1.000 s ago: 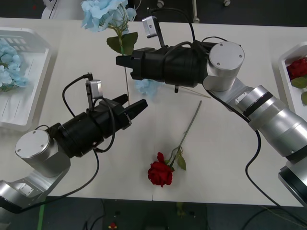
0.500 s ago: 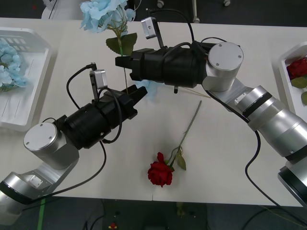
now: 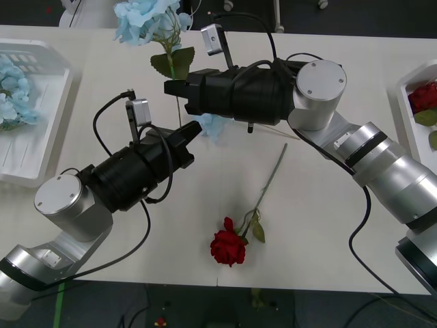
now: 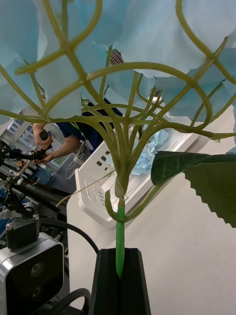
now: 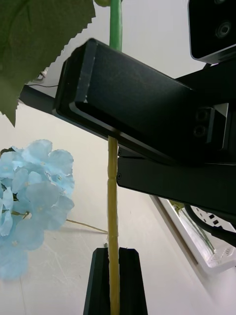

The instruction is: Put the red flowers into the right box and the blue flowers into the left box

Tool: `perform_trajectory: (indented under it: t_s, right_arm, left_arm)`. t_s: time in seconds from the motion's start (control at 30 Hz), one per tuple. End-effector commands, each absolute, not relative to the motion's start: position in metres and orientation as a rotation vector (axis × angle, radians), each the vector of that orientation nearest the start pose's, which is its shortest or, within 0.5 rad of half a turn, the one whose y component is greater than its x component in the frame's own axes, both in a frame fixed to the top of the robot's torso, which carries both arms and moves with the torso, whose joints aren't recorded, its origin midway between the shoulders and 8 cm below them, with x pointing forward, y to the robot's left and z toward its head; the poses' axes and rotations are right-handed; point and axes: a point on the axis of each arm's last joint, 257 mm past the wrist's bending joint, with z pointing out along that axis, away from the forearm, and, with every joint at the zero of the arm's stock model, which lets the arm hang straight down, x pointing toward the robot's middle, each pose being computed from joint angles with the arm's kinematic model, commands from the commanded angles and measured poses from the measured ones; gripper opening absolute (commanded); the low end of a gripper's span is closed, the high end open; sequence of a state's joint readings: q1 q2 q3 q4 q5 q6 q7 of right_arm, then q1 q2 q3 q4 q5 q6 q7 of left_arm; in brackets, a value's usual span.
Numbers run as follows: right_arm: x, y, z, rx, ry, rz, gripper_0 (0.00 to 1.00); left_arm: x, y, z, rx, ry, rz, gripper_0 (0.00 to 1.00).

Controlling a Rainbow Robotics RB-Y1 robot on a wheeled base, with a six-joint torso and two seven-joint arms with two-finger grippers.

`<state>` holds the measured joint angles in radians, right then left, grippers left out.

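Trays sit at the table's edges: the left box (image 3: 34, 147) with blue blooms, the right box (image 3: 408, 116) with red ones. Between them a blue flower (image 3: 147, 20) stands upright, stem vertical. The left gripper (image 3: 194, 130) clamps the lower stem, the right gripper (image 3: 168, 87) clamps it higher. A red flower (image 3: 229, 246) lies nearby, bloom toward the robot.
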<state>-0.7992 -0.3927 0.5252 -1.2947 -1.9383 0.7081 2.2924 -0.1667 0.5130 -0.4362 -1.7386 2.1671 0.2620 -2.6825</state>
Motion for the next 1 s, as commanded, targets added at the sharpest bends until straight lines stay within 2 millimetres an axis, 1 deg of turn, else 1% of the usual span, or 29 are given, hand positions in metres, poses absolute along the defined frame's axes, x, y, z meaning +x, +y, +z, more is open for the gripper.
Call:
perform_trajectory:
  t_s: [0.03, 0.07, 0.1, 0.13, 0.17, 0.2, 0.23, 0.27, 0.3, 0.37, 0.4, 0.43, 0.5, 0.53, 0.6, 0.63, 0.7, 0.73, 0.8, 0.83, 0.9, 0.93, 1.0]
  right_arm:
    - [0.494, 0.121, -0.051, -0.783, 1.603, 1.307, 0.27]
    - [0.494, 0.122, -0.051, -0.781, 1.604, 1.311, 0.43]
    - [0.495, 0.121, -0.05, -0.777, 1.605, 1.309, 0.49]
    - [0.497, 0.12, -0.05, -0.771, 1.604, 1.305, 0.6]
    - [0.497, 0.12, -0.05, -0.768, 1.605, 1.305, 0.65]
    - [0.498, 0.119, -0.05, -0.768, 1.606, 1.302, 0.68]
    - [0.499, 0.118, -0.049, -0.765, 1.606, 1.299, 0.72]
    - [0.5, 0.117, -0.049, -0.766, 1.606, 1.295, 0.74]
    - [0.5, 0.117, -0.05, -0.765, 1.607, 1.295, 0.75]
    - [0.502, 0.114, -0.05, -0.761, 1.609, 1.287, 0.78]
    - [0.503, 0.113, -0.05, -0.76, 1.609, 1.284, 0.78]
    - [0.504, 0.111, -0.05, -0.761, 1.608, 1.276, 0.79]
    - [0.508, 0.105, -0.05, -0.765, 1.611, 1.255, 0.8]
    - [0.51, 0.102, -0.05, -0.767, 1.612, 1.247, 0.8]
    - [0.516, 0.091, -0.051, -0.777, 1.618, 1.212, 0.8]
    - [0.518, 0.087, -0.052, -0.786, 1.622, 1.195, 0.8]
    - [0.525, 0.067, -0.06, -0.854, 1.644, 1.099, 0.8]
    - [0.526, 0.061, -0.062, -0.878, 1.653, 1.076, 0.8]
    - [0.53, 0.035, -0.072, -0.979, 1.687, 0.97, 0.8]
    - [0.53, 0.028, -0.075, -1.005, 1.698, 0.942, 0.8]
    - [0.528, -0.001, -0.086, -1.129, 1.726, 0.816, 0.8]
    - [0.526, -0.008, -0.088, -1.164, 1.73, 0.78, 0.8]
    - [0.518, -0.036, -0.097, -1.306, 1.745, 0.638, 0.8]
  left_arm:
    - [0.492, 0.039, -0.115, 0.23, 1.497, -1.039, 0.0]
    - [0.493, 0.042, -0.114, 0.225, 1.496, -1.038, 0.0]
    - [0.494, 0.044, -0.113, 0.22, 1.494, -1.038, 0.0]
    - [0.495, 0.047, -0.112, 0.215, 1.493, -1.036, 0.0]
    - [0.498, 0.052, -0.11, 0.207, 1.491, -1.031, 0.0]
    - [0.498, 0.054, -0.11, 0.203, 1.491, -1.03, 0.0]
    - [0.5, 0.058, -0.108, 0.196, 1.489, -1.028, 0.0]
    - [0.502, 0.065, -0.107, 0.185, 1.49, -1.02, 0.0]
    - [0.503, 0.069, -0.108, 0.18, 1.491, -1.017, 0.0]
    - [0.509, 0.091, -0.106, 0.16, 1.489, -0.986, 0.0]
    - [0.51, 0.097, -0.105, 0.159, 1.489, -0.974, 0.0]
    - [0.513, 0.11, -0.104, 0.154, 1.488, -0.952, 0.0]
    - [0.518, 0.135, -0.102, 0.143, 1.49, -0.918, 0.0]
    - [0.519, 0.14, -0.101, 0.142, 1.491, -0.91, 0.0]
    - [0.527, 0.165, -0.101, 0.145, 1.496, -0.889, 0.0]
    - [0.529, 0.172, -0.101, 0.147, 1.497, -0.886, 0.0]
    - [0.537, 0.197, -0.1, 0.159, 1.497, -0.871, 0.0]
    - [0.539, 0.205, -0.099, 0.161, 1.497, -0.864, 0.0]
    - [0.546, 0.232, -0.097, 0.173, 1.5, -0.839, 0.0]
    - [0.548, 0.238, -0.097, 0.179, 1.501, -0.827, 0.0]
    - [0.553, 0.266, -0.095, 0.202, 1.515, -0.774, 0.0]
    - [0.554, 0.273, -0.094, 0.201, 1.523, -0.769, 0.0]
    - [0.555, 0.298, -0.095, 0.181, 1.563, -0.762, 0.0]
